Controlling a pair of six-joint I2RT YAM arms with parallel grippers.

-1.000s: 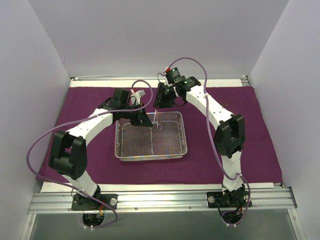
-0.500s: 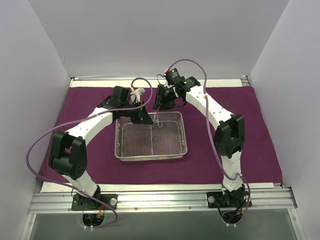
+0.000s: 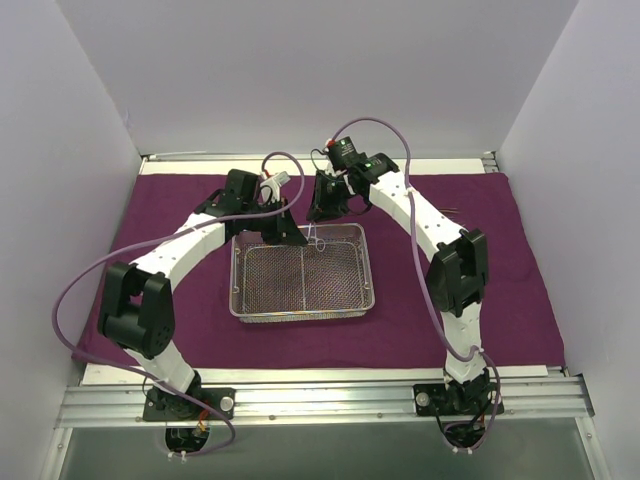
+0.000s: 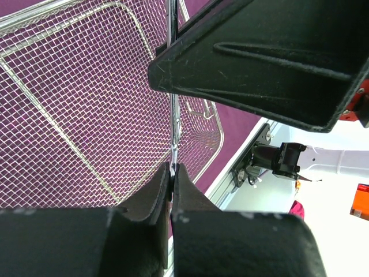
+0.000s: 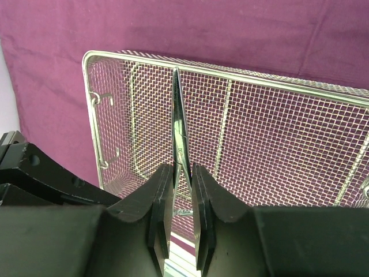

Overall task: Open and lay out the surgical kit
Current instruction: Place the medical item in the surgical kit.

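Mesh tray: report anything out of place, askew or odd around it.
One thin instrument is not lying down: the left gripper pinches it above the tray, near its far edge, with the right gripper around the same piece. The tray sits square on the cloth.

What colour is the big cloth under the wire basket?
Dark purple. The cloth shows best in the top view, spread under the tray.
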